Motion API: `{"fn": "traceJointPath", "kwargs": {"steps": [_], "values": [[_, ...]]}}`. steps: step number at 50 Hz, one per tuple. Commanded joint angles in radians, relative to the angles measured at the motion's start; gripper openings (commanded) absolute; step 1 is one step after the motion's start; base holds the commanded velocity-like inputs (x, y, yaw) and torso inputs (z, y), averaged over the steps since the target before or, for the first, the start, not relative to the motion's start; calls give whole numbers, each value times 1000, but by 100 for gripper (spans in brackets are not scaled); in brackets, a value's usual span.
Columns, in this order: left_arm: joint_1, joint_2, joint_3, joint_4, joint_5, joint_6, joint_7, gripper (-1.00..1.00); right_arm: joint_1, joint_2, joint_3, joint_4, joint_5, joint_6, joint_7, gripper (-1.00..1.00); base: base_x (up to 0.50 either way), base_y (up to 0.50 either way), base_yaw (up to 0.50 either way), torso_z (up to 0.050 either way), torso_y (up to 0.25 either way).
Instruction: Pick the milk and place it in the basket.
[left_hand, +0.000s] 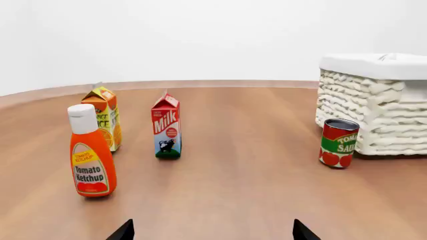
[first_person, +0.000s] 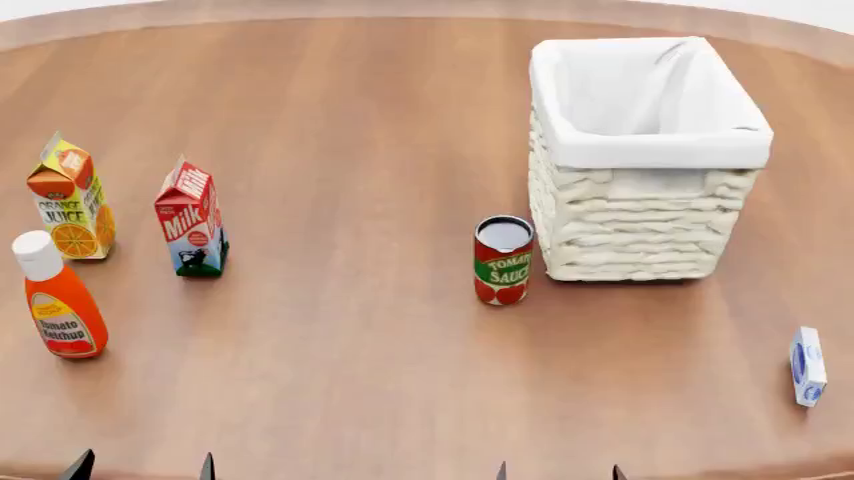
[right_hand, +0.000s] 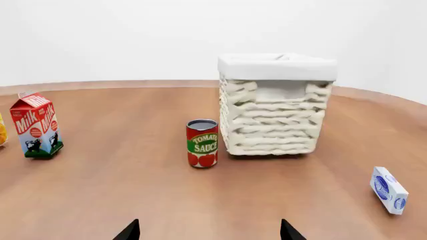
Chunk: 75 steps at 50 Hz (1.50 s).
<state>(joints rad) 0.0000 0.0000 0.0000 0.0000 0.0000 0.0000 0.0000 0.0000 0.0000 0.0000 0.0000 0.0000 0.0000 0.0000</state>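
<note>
Both grippers, left (first_person: 144, 466) and right (first_person: 558, 471), show only spread, empty fingertips at the near table (first_person: 347, 380) edge, while the milk (first_person: 190, 219) stands upright beside the orange juice carton (first_person: 70, 198), well apart from the basket (first_person: 643, 160).

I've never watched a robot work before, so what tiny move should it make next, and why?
Probably bring the left gripper forward toward the milk. The carton stands upright on the robot's left, untouched, between the orange juice carton and the tomato sauce can. Both grippers look open and empty, and the basket has nothing in it.
</note>
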Motion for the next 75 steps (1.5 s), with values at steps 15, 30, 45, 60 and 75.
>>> {"fn": "traceJointPath", "kwargs": {"steps": [15, 30, 45, 60, 75], "values": [[-162, -128, -63, 305, -248, -286, -101, 100, 240, 143, 93, -312, 90, 300, -40, 100, 0, 0, 0, 0, 0], [-309, -216, -242, 898, -468, -619, -202, 100, 438, 367, 270, -1047, 425, 835, 124, 100, 0, 0, 0, 0, 0], [-359, -276, -384, 1027, -637, -715, -284, 100, 213, 1095, 227, -1044, 932, 258, 807, 100, 0, 0, 0, 0, 0], [-352, -301, -361, 1021, -648, -689, -315, 100, 176, 1113, 195, -1032, 883, 208, 810, 100, 0, 0, 0, 0, 0], [-341, -323, -348, 1016, -651, -664, -336, 100, 181, 1130, 161, -1024, 874, 184, 822, 100, 0, 434, 0, 0, 0]]}}
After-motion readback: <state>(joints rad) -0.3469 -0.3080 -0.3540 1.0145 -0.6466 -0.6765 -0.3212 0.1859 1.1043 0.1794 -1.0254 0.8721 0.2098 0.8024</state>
